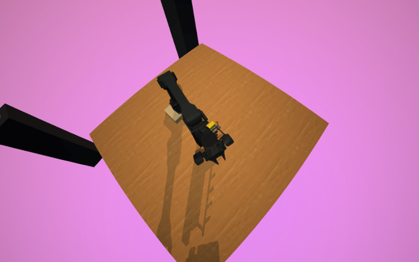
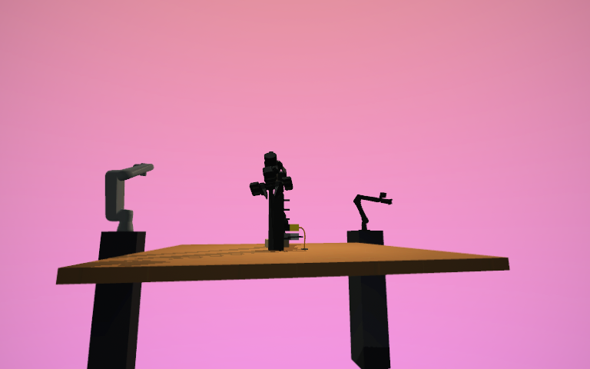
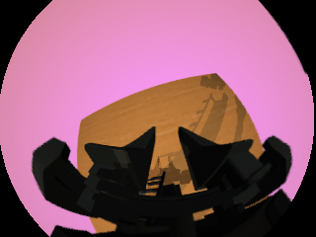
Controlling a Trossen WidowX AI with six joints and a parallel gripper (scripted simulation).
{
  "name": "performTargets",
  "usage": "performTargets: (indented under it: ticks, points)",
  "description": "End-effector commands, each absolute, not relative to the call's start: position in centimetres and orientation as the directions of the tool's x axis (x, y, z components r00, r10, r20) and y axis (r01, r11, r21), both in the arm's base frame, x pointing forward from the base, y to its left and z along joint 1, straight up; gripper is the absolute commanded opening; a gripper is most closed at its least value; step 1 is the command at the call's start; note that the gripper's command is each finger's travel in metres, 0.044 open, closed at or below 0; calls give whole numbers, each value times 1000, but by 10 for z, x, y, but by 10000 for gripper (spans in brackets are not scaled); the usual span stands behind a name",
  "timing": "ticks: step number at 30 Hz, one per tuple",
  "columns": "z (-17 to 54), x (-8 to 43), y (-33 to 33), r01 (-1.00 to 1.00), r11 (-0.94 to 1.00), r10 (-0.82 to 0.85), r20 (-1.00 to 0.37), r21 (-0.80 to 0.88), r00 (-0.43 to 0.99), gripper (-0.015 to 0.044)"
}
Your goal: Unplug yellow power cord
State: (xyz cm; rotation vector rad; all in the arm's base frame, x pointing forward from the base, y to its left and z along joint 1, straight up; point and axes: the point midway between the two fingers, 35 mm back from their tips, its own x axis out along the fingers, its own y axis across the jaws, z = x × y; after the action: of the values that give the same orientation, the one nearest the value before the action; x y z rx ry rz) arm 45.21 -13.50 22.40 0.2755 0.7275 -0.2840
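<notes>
Pink walls are glowing behind a wooden table (image 1: 253, 101). Mid-frame, the gripper (image 1: 220, 160) is hanging above the upright black power strip (image 2: 276, 226), fingers partly apart and gripping nothing. Low on the strip, the yellow plug (image 1: 211, 125) is sitting plugged in.

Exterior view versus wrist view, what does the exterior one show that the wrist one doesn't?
Only the exterior view shows the yellow plug seated low on the upright power strip, its cord looping down to the table, and the whole arm above the strip. Only the wrist view shows the gap between the gripper's fingertips, with nothing held between them. Both show the wooden table and the pink backdrop.
</notes>
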Motion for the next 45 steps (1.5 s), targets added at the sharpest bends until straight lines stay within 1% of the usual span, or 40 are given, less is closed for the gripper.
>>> performTargets:
  ticks: [1,9,13,17,19,21,23,24,45]
  points:
    - [213,459,-81,218,971,-83,-707,102,703,160]
    - [178,447,8,-126,991,38,-805,-46,593,160]
    - [162,422,41,-432,891,102,-861,-144,498,160]
    - [142,377,55,-717,668,88,-936,-198,341,160]
    - [133,347,59,-854,490,65,-970,-172,233,160]
    - [125,314,62,-955,276,33,-992,-104,118,160]
    - [123,294,62,-989,139,11,-999,-46,48,160]
    - [122,290,62,-993,111,6,-999,-33,34,160]
    - [122,290,52,-994,106,4,-999,-31,32,160]
